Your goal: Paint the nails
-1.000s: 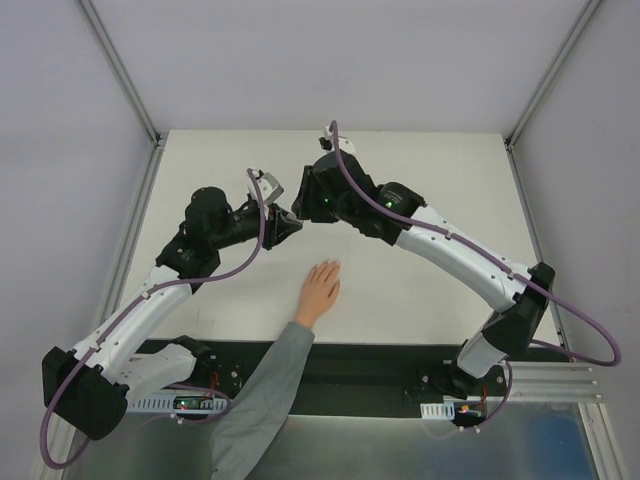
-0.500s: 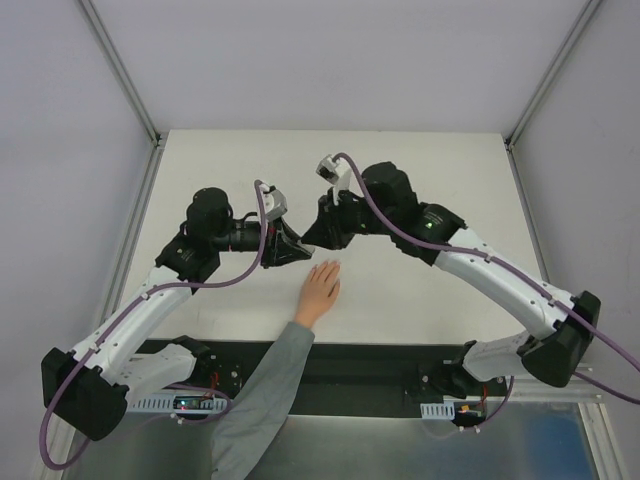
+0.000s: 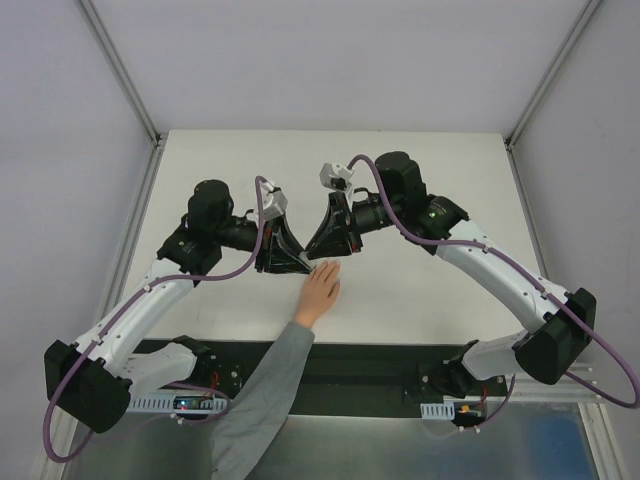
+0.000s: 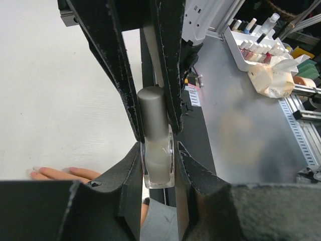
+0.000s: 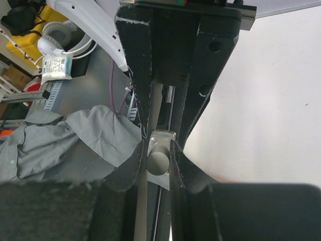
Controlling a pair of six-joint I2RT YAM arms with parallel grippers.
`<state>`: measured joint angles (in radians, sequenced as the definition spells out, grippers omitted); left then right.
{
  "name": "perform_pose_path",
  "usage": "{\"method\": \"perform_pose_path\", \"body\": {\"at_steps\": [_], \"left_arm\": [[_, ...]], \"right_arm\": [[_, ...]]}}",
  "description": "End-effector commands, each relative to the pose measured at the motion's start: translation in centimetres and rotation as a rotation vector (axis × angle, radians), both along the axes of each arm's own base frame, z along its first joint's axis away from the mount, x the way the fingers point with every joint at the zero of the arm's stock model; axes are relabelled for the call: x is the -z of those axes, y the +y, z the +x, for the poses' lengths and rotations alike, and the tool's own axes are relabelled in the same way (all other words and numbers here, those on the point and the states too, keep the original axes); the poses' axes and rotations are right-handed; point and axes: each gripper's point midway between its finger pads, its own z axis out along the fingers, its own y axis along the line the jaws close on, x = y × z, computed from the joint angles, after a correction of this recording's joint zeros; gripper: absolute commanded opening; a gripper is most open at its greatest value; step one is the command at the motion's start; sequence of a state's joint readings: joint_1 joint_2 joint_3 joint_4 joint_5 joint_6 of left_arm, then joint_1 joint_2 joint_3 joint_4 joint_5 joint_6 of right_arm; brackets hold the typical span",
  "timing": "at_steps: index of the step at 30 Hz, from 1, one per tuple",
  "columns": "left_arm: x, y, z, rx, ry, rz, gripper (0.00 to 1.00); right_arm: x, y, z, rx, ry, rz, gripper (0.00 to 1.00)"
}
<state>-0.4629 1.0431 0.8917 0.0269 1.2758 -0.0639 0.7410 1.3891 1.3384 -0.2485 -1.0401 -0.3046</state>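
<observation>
A pale hand (image 3: 320, 290) with a grey sleeve (image 3: 268, 385) lies flat on the white table, fingers pointing away. Its tiny nails (image 4: 34, 170) show at the lower left of the left wrist view. My left gripper (image 3: 297, 262) is shut on the glass body of a small translucent whitish bottle (image 4: 159, 168). My right gripper (image 3: 318, 250) meets it from the opposite side and is shut on the bottle's grey cap (image 5: 159, 162), which also shows in the left wrist view (image 4: 152, 113). Both grippers hang just beyond the fingertips. In the top view the grippers hide the bottle.
A black base strip (image 3: 380, 365) runs along the table's near edge. Off the table, a white tray of polish bottles (image 4: 251, 47) and a crumpled tissue (image 4: 273, 80) sit on a metal bench. Frame posts stand at the back corners.
Both grippers have moved nearer and slightly up, toward the fingertips. The right arm swung forward and its wrist turned. The two grippers now meet nose to nose over the bottle.
</observation>
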Motion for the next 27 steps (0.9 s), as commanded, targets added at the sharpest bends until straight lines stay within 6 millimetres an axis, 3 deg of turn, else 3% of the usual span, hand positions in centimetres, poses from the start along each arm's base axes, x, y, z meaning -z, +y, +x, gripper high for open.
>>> {"method": "perform_pose_path", "body": {"at_steps": [1, 2, 3, 4, 6, 7, 8, 10, 11, 13, 15, 19, 22, 24, 25, 27], "left_arm": [[-3.4, 0.2, -0.8, 0.083, -0.210, -0.103, 0.00], [-3.2, 0.0, -0.2, 0.044, -0.212, -0.095, 0.00], [-3.3, 0.1, 0.3, 0.002, -0.224, -0.090, 0.00], [-3.0, -0.1, 2.1, -0.110, -0.240, -0.068, 0.00], [-2.5, 0.2, 4.1, -0.247, -0.266, -0.041, 0.00], [-2.2, 0.6, 5.6, -0.344, -0.286, -0.021, 0.00], [-1.9, 0.9, 6.6, -0.411, -0.292, -0.005, 0.00], [-2.0, 1.6, 7.7, -0.494, -0.315, 0.006, 0.00], [-1.7, 2.1, 8.8, -0.567, -0.319, 0.025, 0.00], [-1.9, 2.8, 9.6, -0.636, -0.322, 0.027, 0.00], [-1.9, 3.6, 10.5, -0.717, -0.315, 0.035, 0.00], [-2.4, 3.9, 10.3, -0.740, -0.325, 0.020, 0.00], [-2.8, 4.5, 10.4, -0.779, -0.334, 0.009, 0.00], [-3.0, 4.6, 10.3, -0.787, -0.337, 0.004, 0.00], [-3.1, 4.5, 10.1, -0.777, -0.341, 0.000, 0.00], [-3.5, 4.6, 9.9, -0.774, -0.352, -0.013, 0.00]], "right_arm": [[-1.6, 0.1, 1.4, 0.095, 0.036, -0.002, 0.23], [-1.9, 0.1, 2.1, 0.159, 0.050, -0.013, 0.45], [-2.1, 0.0, 2.9, 0.239, 0.079, -0.027, 0.54], [-2.0, -0.4, 5.3, 0.434, 0.134, -0.067, 0.61], [-2.7, -1.4, 6.7, 0.623, 0.208, -0.086, 0.70], [-2.3, -2.5, 8.5, 0.789, 0.235, -0.110, 0.72], [-2.6, -2.5, 8.3, 0.854, 0.324, -0.101, 0.74], [-2.2, -3.7, 9.1, 1.017, 0.354, -0.125, 0.74], [-3.3, -3.0, 8.3, 1.026, 0.348, -0.110, 0.74], [-2.9, -3.5, 9.2, 1.150, 0.298, -0.143, 0.74], [-4.1, -2.5, 8.5, 1.183, 0.290, -0.116, 0.73], [-5.0, -1.3, 9.3, 1.280, 0.227, -0.089, 0.69], [-6.1, -0.3, 9.4, 1.300, 0.208, -0.061, 0.60], [-5.7, 1.0, 9.6, 1.299, 0.195, -0.072, 0.54], [-6.6, 1.4, 9.6, 1.292, 0.193, -0.047, 0.51], [-5.8, 2.7, 9.8, 1.277, 0.176, -0.077, 0.46]]}}
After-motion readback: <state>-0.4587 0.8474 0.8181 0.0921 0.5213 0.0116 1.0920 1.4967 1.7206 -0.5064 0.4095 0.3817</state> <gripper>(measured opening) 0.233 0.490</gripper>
